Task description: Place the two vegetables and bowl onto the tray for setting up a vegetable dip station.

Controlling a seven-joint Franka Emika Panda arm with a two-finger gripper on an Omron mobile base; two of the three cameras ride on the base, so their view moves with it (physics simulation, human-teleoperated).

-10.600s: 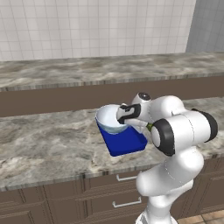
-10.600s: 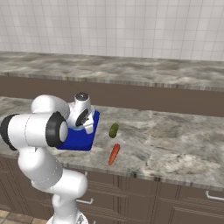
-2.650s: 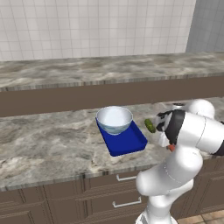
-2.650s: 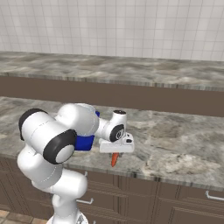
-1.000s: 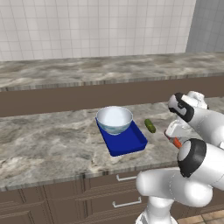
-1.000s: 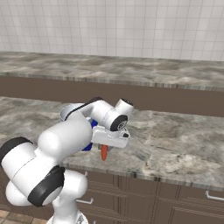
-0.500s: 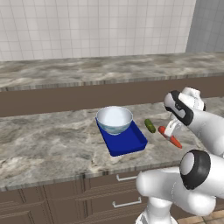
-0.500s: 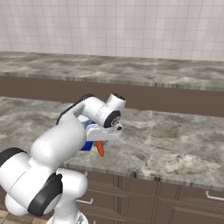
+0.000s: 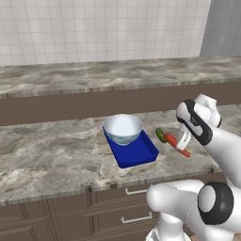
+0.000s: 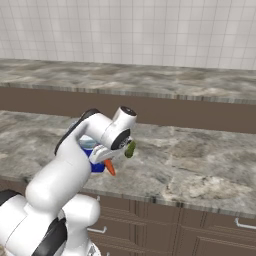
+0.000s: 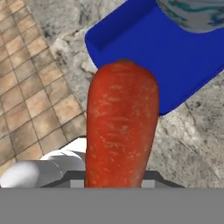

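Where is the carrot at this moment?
The carrot is held in the gripper, lifted above the counter, just right of the cucumber and the blue tray in the left base view.

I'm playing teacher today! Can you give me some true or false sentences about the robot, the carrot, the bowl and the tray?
1. The gripper holds the carrot. True.
2. The bowl sits on the tray. True.
3. The carrot lies in the bowl. False: it is lifted above the counter, beside the tray.
4. The tray is red. False: it is blue.
5. The cucumber is on the tray. False: it lies on the counter, right of the tray.
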